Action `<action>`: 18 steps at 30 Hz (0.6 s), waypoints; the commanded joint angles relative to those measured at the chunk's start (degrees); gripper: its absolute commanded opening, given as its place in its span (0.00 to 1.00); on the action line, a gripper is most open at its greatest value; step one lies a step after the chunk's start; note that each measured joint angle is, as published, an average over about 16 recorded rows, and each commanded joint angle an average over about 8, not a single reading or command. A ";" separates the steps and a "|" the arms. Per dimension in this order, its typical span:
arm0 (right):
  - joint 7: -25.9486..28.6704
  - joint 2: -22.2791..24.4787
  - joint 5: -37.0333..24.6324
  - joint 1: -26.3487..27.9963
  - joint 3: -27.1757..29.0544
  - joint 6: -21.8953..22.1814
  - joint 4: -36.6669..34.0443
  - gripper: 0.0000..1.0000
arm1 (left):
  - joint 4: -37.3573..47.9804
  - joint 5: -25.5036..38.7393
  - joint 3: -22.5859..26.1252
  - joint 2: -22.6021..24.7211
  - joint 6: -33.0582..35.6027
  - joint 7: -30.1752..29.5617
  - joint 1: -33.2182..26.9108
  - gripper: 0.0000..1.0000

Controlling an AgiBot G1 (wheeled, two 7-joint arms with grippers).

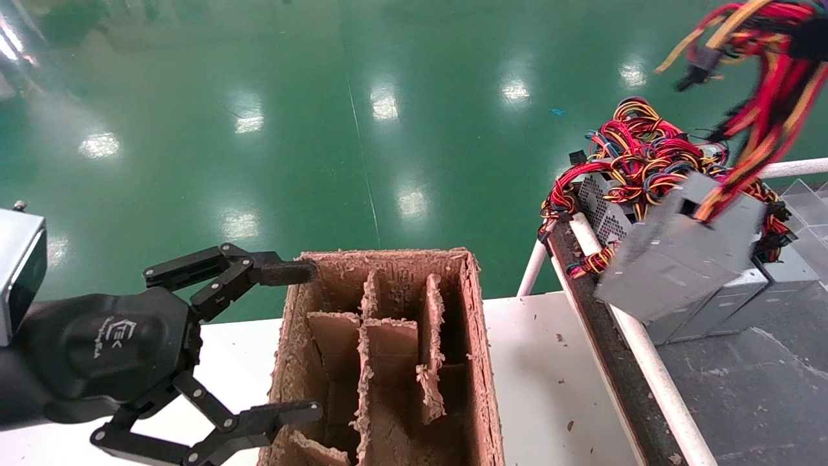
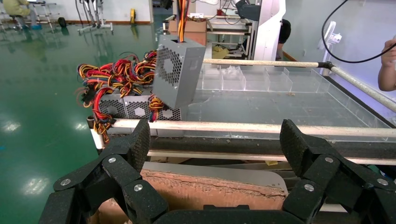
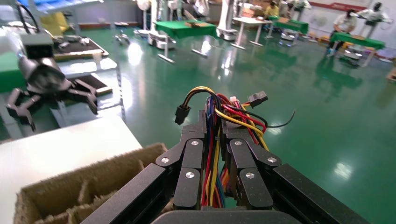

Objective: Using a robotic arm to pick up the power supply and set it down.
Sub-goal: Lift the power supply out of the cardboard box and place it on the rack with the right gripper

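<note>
Above the cart (image 1: 621,362) at right, the power supply (image 1: 679,259) is hung by its wires (image 3: 215,140), clamped in the right gripper (image 3: 215,158) fingers, mid-carry away from the box (image 1: 388,349); the left gripper (image 1: 291,343), fingers apart, is parked beside it.

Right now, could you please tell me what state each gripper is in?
Left gripper: open, empty, beside the cardboard box.
Right gripper: shut on the wires of the power supply, which hangs in the air.
</note>
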 commanded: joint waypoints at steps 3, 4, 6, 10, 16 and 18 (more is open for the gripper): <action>-0.85 1.24 -1.23 0.44 -0.10 -2.56 -3.64 0.00 | 0.00 0.00 0.01 0.00 0.00 0.00 0.00 1.00; -0.95 1.44 -1.37 0.40 -0.20 -3.20 -4.59 0.00 | 0.00 0.00 0.01 0.00 0.00 0.00 0.00 1.00; -1.12 1.89 -1.45 0.17 -0.47 -4.33 -6.19 0.00 | 0.00 -0.01 0.01 0.00 0.00 0.01 0.00 1.00; -1.67 3.32 -1.25 -0.78 -1.30 -5.70 -7.80 0.00 | 0.00 -0.01 0.02 -0.01 -0.01 0.01 0.00 1.00; -2.97 6.36 -0.89 -2.17 -2.63 -5.82 -8.06 0.00 | 0.00 -0.02 0.03 -0.01 -0.01 0.01 -0.01 1.00; -3.34 7.36 -0.83 -2.37 -2.90 -5.79 -8.40 0.00 | 0.00 -0.02 0.03 -0.01 -0.01 0.01 -0.01 1.00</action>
